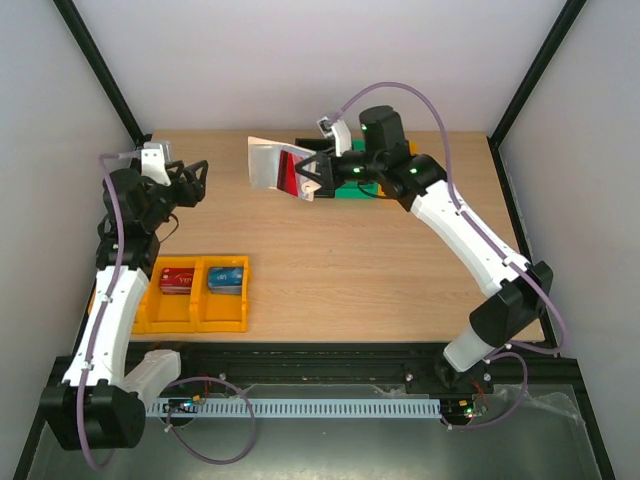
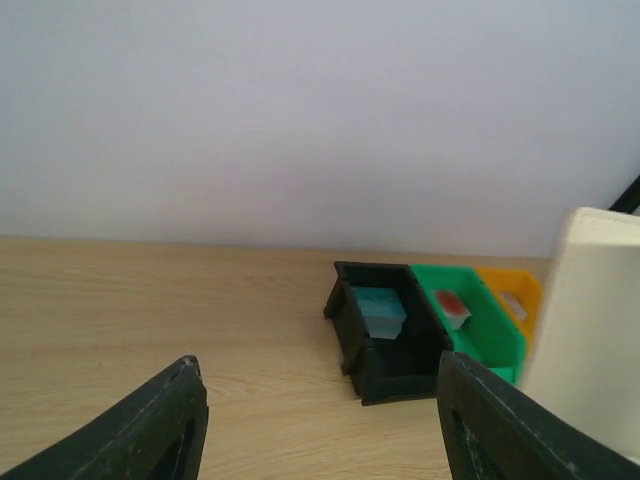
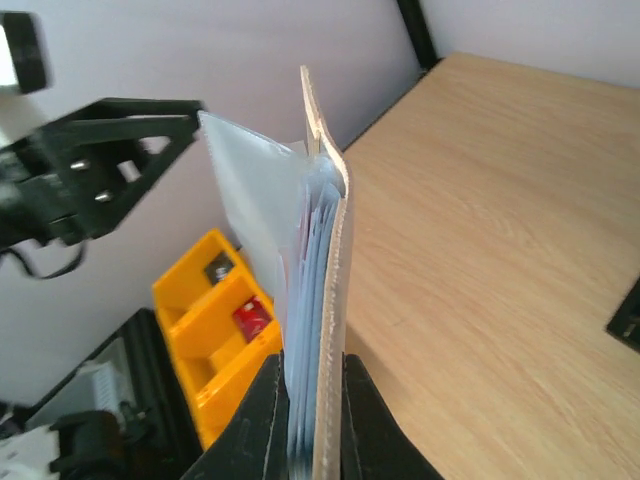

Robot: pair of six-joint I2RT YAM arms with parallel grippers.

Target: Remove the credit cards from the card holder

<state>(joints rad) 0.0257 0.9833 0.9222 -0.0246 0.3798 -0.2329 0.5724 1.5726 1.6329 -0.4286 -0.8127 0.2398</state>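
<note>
- We see the right gripper (image 1: 313,172), black plastic with two fingers, clamped tight on the cream-beige folding card holder (image 1: 266,160), which is held above the table at about 12 o'clock.
- The holder hangs open. Its pale inner flap faces up and a red card edge (image 1: 290,170) shows in the pocket, at the fingers.
- In the right wrist view the holder (image 3: 330,250) stands upright and edge-on, pinched between both fingers (image 3: 262,420). It shows a grainy cream outer edge, with thin blue-grey layers and a pale glossy flap fanned to the left.
- We cannot tell how many cards sit inside.
- The left gripper (image 1: 190,180) is at 10 o'clock, jaws spread and empty, pointing toward the holder. In its wrist view (image 2: 318,368) the dark matte fingers (image 2: 150,430) frame the table and a black bin.
- A yellow plastic three-compartment bin (image 1: 241,300) sits at 8 o'clock. A red card with pale lettering (image 1: 177,278) lies in the middle cell and a blue card (image 1: 227,278) in the right.
- A row of small bins sits at 1 o'clock: a black bin (image 2: 350,345) holding a teal card (image 2: 380,312), then a green bin (image 2: 490,340), then a small yellow bin (image 2: 528,295).
- The table (image 1: 360,270) is light wood-grain laminate with a matte finish.
- Plain white walls (image 1: 300,60) and black frame posts (image 1: 100,70) surround it.
</note>
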